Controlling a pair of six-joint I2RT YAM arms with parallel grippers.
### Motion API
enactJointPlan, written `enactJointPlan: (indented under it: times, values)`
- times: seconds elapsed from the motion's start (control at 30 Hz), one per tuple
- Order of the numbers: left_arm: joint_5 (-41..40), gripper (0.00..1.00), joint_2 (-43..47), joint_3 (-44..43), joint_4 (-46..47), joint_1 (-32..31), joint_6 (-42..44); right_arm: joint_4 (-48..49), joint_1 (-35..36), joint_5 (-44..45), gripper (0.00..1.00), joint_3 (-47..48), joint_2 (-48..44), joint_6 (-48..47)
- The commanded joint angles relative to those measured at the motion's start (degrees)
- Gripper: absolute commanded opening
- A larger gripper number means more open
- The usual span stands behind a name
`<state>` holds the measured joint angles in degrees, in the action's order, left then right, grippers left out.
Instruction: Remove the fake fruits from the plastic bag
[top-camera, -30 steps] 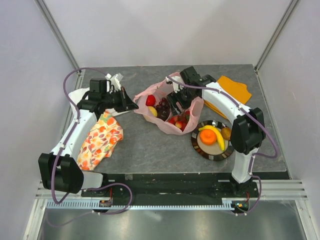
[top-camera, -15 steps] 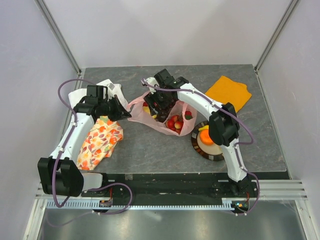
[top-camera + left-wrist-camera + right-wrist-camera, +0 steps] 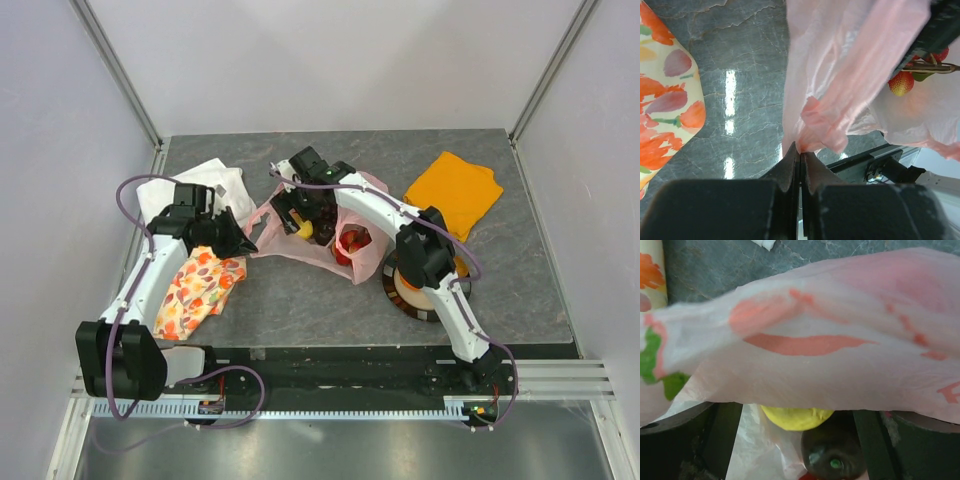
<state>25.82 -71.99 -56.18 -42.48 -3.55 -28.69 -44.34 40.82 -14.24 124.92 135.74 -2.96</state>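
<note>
1. Top view: finding the plastic bag (image 3: 283, 246) in the middle of the desk (image 3: 520, 290), nearer the far edge, with a yellow fruit (image 3: 305, 229) and a red berry cluster (image 3: 350, 243) lying inside. Reaching into its far-left part with the right gripper (image 3: 300, 212). Pinching its left rim with the left gripper (image 3: 243, 240).
2. Same view, for room: seeing open desk along the near edge below the bag. Minding the plate (image 3: 396, 290) under the right arm, the orange cloth (image 3: 455, 190) at the far-right corner and the floral cloth (image 3: 200, 285) by the left edge.
3. Left wrist view: clenching a bunched fold of pink film between shut jaws, well above the desk. Probably worth pulling gently leftward, holding the mouth taut without tearing.
4. Right wrist view: standing released, jaws wide on either side of the yellow fruit, gripping nothing. Seeing bag film draping across above and a dark fruit (image 3: 832, 455) just below. Best going under the film, centring on the yellow fruit, and closing on fruit alone.
</note>
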Motion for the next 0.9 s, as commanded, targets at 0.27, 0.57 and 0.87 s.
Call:
enactJointPlan:
  times: [0.27, 0.57, 0.87]
  values:
    - [0.89, 0.02, 1.76, -0.59, 4.77, 1.44, -0.58, -0.31, -0.21, 1.24, 0.55, 3.13, -2.14, -1.87]
    - [2.12, 0.02, 1.15, -0.68, 8.55, 1.62, -2.25, -3.04, -2.23, -4.49, 0.55, -11.44, -22.17, -4.68]
    - [8.01, 0.02, -0.44, -2.00, 14.35, 1.62, -5.58, -1.20, -1.71, 12.56, 0.52, -23.22, -27.64, -14.25]
